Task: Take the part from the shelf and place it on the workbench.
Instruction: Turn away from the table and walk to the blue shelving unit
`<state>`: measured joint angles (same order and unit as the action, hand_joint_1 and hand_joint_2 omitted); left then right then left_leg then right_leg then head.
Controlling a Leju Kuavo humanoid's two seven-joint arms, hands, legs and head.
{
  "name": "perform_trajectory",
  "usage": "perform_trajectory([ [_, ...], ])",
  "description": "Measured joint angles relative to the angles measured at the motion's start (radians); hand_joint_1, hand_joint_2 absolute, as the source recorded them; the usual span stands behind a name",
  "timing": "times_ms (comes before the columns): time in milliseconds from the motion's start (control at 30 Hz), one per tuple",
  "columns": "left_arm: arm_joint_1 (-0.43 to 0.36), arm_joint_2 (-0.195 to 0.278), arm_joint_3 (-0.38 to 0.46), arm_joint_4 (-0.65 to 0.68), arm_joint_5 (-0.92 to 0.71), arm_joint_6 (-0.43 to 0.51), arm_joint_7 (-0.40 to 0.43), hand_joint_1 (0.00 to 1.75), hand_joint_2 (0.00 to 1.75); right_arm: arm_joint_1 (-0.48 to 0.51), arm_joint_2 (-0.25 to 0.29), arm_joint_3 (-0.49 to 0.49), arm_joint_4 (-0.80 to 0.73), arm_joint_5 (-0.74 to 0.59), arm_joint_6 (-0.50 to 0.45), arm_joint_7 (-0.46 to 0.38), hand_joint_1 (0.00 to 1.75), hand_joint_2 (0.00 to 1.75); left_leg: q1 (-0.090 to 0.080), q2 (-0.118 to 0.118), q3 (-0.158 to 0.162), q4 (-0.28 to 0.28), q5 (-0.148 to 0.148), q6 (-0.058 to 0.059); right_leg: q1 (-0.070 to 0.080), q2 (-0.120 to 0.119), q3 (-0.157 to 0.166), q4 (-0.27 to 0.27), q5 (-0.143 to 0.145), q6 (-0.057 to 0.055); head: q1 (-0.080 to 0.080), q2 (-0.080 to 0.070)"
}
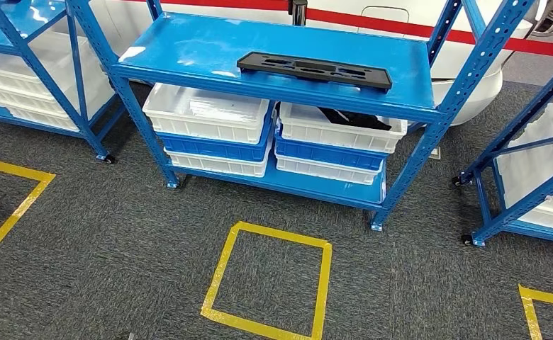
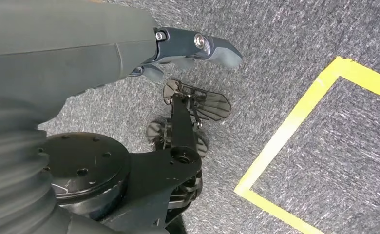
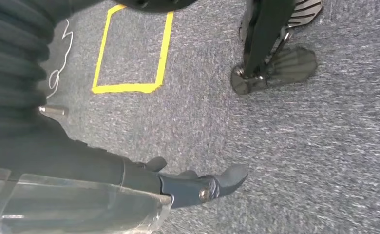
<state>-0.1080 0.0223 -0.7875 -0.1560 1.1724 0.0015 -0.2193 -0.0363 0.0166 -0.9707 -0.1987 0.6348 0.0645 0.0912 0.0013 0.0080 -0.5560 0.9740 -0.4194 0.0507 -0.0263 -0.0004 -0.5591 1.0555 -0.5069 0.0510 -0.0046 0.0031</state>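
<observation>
Part [image 1: 314, 70]: long black flat piece lying on the top board of the blue shelf [image 1: 188, 46], near its front edge. My left hand [image 2: 188, 51] and right hand [image 3: 198, 185] hang over the carpet, fingers loosely apart, holding nothing. Risk: an off-centre grasp would tip it; a careless reach could push it off the edge.

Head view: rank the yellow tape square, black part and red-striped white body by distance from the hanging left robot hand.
1. Yellow tape square, floor ahead of left robot hand.
2. Black part, on top shelf.
3. Red-striped white body, behind shelf.
</observation>
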Motion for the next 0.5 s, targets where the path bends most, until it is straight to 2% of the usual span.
perform_trajectory([
  [33,0.000,0.000,0.000,0.000,0.000,0.000,0.001,0.00,1.75,-0.001,0.000,0.000,0.000,0.001,0.000,0.000,0.00,0.00,-0.002,0.000,-0.002,0.006,-0.004,-0.007,-0.002,-0.002,0.025,-0.053,0.017,-0.002,-0.001,0.000],
  [67,-0.001,0.000,0.000,0.000,0.000,0.000,0.001,0.00,1.31,-0.002,0.000,0.000,0.000,0.001,0.000,0.000,0.00,0.00,-0.004,0.000,-0.004,0.011,-0.009,-0.014,-0.001,-0.003,0.036,-0.080,0.024,-0.010,-0.001,0.000],
  [133,-0.001,0.000,0.000,0.000,0.000,0.000,0.002,0.00,0.44,-0.001,0.000,0.000,0.000,0.002,0.000,0.000,0.00,0.00,-0.003,0.000,-0.006,0.014,-0.012,-0.024,0.001,0.000,0.033,-0.083,0.028,-0.032,-0.003,0.000],
  [167,0.000,0.001,0.000,0.000,-0.001,0.000,0.000,0.00,0.00,-0.001,0.001,0.000,0.000,0.003,0.000,0.000,0.00,0.00,0.000,0.000,-0.007,0.019,-0.014,-0.028,-0.001,0.000,0.035,-0.083,0.031,-0.040,-0.002,0.000],
  [200,0.000,0.001,-0.001,0.000,-0.001,0.000,-0.003,0.00,0.00,-0.001,0.001,0.000,0.000,0.005,0.000,-0.001,0.00,0.00,0.004,-0.001,-0.013,0.034,-0.026,-0.032,-0.003,0.000,0.038,-0.084,0.034,-0.046,-0.003,0.000],
  [233,0.000,0.001,-0.002,0.000,-0.002,-0.001,-0.006,0.00,0.00,-0.001,0.002,0.000,0.000,0.008,0.000,-0.001,0.00,0.00,0.007,-0.001,-0.027,0.069,-0.052,-0.038,-0.006,0.000,0.039,-0.084,0.038,-0.052,-0.004,0.000],
  [333,0.000,0.002,-0.007,0.000,-0.002,0.001,-0.016,0.00,0.00,0.000,0.002,0.000,0.000,0.015,-0.001,-0.001,0.00,0.00,0.012,-0.002,-0.109,0.261,-0.159,-0.054,-0.003,0.000,0.037,-0.083,0.042,-0.059,-0.005,0.000],
  [367,0.001,0.002,-0.008,0.000,-0.002,0.002,-0.019,0.00,0.00,0.001,0.002,0.000,0.000,0.018,-0.002,-0.001,0.00,0.00,0.013,-0.002,-0.128,0.305,-0.173,-0.055,-0.002,0.001,0.036,-0.083,0.042,-0.059,-0.006,0.000],
  [400,0.001,0.002,-0.010,0.000,-0.002,0.004,-0.022,0.00,0.00,0.001,0.002,0.000,0.000,0.020,-0.002,-0.001,0.00,0.00,0.013,-0.002,-0.130,0.310,-0.165,-0.053,0.000,0.001,0.036,-0.082,0.042,-0.059,-0.006,0.000],
  [433,0.002,0.002,-0.011,0.000,-0.002,0.006,-0.023,0.00,0.00,0.001,0.003,0.000,0.000,0.023,-0.002,0.000,0.00,0.00,0.013,-0.002,-0.113,0.275,-0.138,-0.050,0.001,0.003,0.037,-0.082,0.042,-0.059,-0.005,0.000],
  [500,0.001,0.004,-0.013,0.000,-0.001,0.009,-0.023,0.00,0.00,0.001,0.005,0.001,0.000,0.027,-0.002,0.000,0.00,0.00,0.011,-0.006,-0.042,0.132,-0.068,-0.036,0.004,0.007,0.040,-0.083,0.042,-0.059,-0.005,0.000],
])
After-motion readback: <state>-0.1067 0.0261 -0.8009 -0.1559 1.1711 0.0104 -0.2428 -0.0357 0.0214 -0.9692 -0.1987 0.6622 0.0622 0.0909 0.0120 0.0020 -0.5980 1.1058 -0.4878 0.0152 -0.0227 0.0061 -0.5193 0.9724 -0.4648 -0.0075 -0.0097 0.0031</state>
